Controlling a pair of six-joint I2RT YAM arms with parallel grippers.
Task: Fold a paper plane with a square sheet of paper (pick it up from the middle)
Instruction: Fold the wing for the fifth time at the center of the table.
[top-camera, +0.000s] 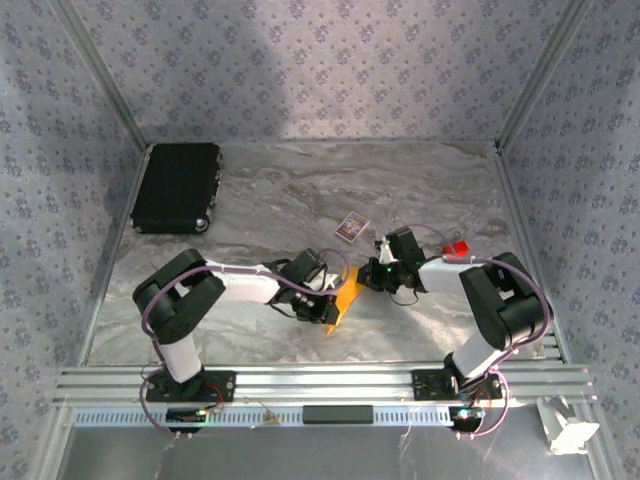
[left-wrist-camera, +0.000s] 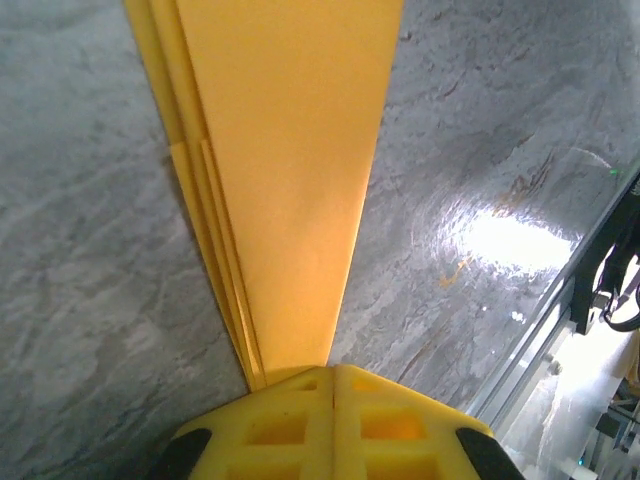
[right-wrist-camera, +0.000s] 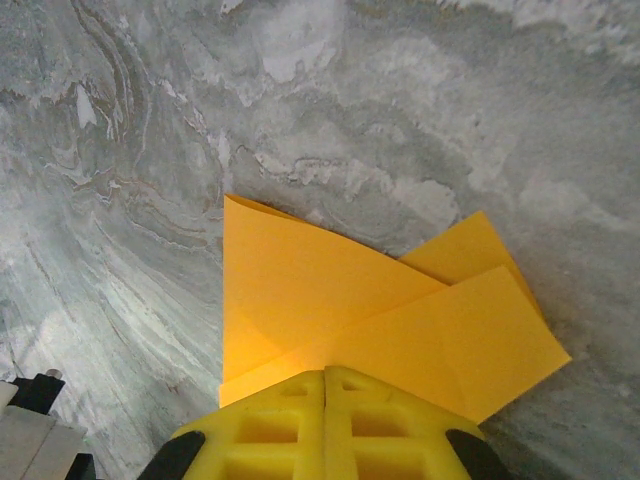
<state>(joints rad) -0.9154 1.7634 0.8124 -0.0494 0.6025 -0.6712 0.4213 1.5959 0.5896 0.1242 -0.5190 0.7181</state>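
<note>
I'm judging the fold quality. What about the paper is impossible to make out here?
Top external: the folded paper is mostly covered by the left gripper and right gripper; outline hidden.
Left wrist: its far end is cut off by the top edge.
Right wrist: its near part sits behind the yellow fingers.
Top external: the pattern on the small card is too tiny.

The folded sheet of paper (top-camera: 345, 298) is plain orange-yellow, unmarked. The left gripper (left-wrist-camera: 333, 372) and right gripper (right-wrist-camera: 325, 372) are bright yellow at the tips, close to the paper's own hue. The table (top-camera: 300, 190) is grey marble veined with white. The walls (top-camera: 320, 70) are lilac-grey with a small repeating floral print. The case (top-camera: 177, 187) is black, the small card (top-camera: 351, 227) purple and white, and the tiny block (top-camera: 456, 249) red.
</note>
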